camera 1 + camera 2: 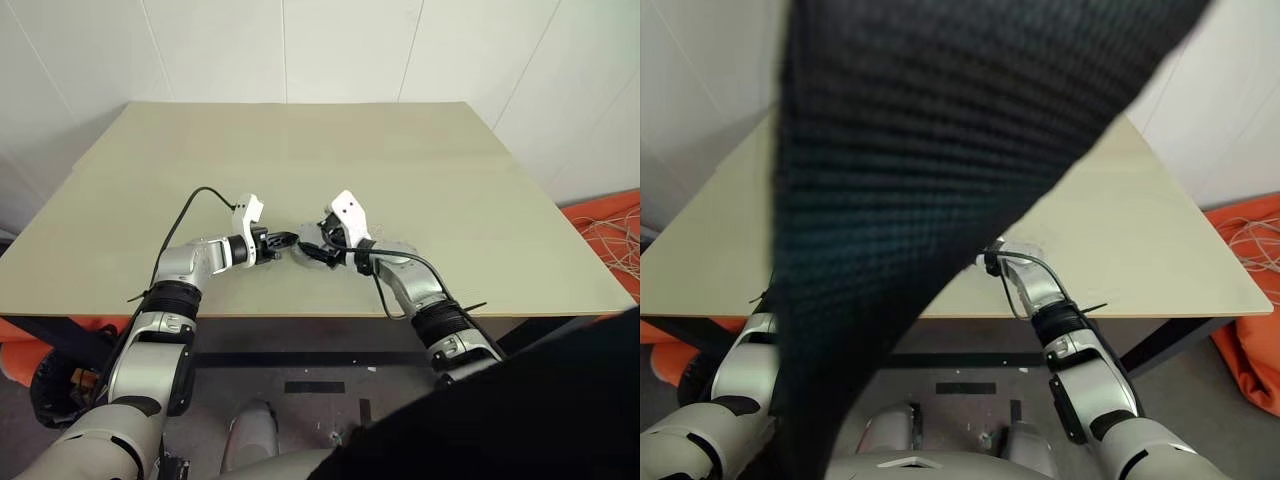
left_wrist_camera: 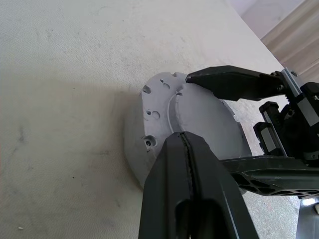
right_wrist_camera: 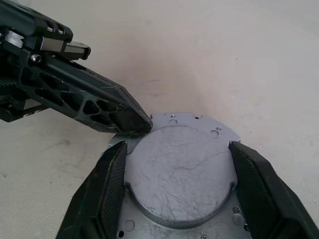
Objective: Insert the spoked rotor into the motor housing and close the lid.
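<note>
a: where does the assembly sit?
b: near the table's front edge, about midway along it. the lid lies silver face up on the housing, whose flange shows around it; the rotor is hidden.

a: and the claws?
b: the left gripper is pinched together, holding nothing, tips on the lid's rim. the right gripper stands wide, one finger each side of the lid, with no clear contact.

a: the risk?
b: probably an unseated lid. a sideways push from the closed tips could slide or tilt it, and the wide jaws might drag it on retreat.
</note>
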`<state>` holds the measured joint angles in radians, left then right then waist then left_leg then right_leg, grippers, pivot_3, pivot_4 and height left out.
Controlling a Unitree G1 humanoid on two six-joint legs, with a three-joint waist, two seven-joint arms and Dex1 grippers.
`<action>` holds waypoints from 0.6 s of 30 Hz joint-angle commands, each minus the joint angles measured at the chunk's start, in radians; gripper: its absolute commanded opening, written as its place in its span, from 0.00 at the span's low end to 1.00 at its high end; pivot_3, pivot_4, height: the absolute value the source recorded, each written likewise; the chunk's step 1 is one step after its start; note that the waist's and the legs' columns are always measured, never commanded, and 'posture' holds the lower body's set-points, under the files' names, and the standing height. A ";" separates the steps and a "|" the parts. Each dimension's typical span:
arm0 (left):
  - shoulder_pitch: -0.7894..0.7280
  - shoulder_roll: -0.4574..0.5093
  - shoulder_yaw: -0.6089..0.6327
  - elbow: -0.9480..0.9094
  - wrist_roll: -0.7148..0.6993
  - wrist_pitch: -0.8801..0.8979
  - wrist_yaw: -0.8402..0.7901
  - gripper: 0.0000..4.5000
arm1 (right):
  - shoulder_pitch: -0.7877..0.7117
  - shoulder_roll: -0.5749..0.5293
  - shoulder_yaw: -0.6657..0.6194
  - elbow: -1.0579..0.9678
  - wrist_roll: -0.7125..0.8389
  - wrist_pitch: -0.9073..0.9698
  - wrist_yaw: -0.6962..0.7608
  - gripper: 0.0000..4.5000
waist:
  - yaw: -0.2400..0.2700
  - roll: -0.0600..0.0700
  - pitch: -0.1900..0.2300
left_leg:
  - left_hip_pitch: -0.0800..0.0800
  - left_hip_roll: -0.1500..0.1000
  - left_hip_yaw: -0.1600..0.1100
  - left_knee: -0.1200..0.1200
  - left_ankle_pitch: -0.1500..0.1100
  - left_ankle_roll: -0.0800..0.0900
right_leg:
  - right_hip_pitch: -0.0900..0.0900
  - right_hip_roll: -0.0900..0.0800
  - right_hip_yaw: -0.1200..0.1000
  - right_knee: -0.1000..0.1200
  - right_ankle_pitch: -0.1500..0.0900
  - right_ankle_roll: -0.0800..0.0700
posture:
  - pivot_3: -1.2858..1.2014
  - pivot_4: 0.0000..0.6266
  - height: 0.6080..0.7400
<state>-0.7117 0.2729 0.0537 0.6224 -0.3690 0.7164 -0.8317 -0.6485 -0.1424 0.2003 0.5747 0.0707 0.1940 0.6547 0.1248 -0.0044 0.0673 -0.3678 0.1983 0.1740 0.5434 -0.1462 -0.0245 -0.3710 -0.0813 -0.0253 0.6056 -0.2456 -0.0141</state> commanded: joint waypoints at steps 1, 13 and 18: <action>0.000 0.006 -0.014 0.016 0.023 0.006 0.016 0.00 | 0.003 -0.025 -0.021 -0.008 0.004 0.031 0.013 0.99 | 0.000 0.000 0.000 | 0.000 0.000 0.000 0.000 0.000 0.000 | 0.000 0.000 0.000 0.000 0.000 0.000 | 0.52 0.00 1.00; -0.002 0.013 -0.008 0.022 0.022 -0.003 0.017 0.00 | -0.005 -0.005 -0.082 -0.102 0.088 0.034 0.025 0.99 | 0.000 0.000 0.000 | -0.001 0.000 0.000 -0.001 0.000 0.000 | -0.001 0.000 0.000 0.000 0.000 0.000 | 0.52 0.00 1.00; -0.004 0.018 -0.007 0.026 0.021 -0.005 0.014 0.00 | -0.030 0.012 -0.161 -0.179 0.185 0.098 0.030 0.99 | -0.001 0.000 0.000 | -0.003 0.000 0.001 -0.001 0.000 0.000 | -0.003 0.001 0.000 -0.001 0.003 -0.006 | 0.52 0.00 1.00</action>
<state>-0.7147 0.2885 0.0584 0.6290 -0.3682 0.7058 -0.8261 -0.6414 -0.1388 0.0799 0.4624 0.2001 0.2744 0.6819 0.1239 -0.0042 0.0673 -0.3710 0.1987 0.1749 0.5426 -0.1461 -0.0245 -0.3746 -0.0803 -0.0251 0.6044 -0.2433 -0.0209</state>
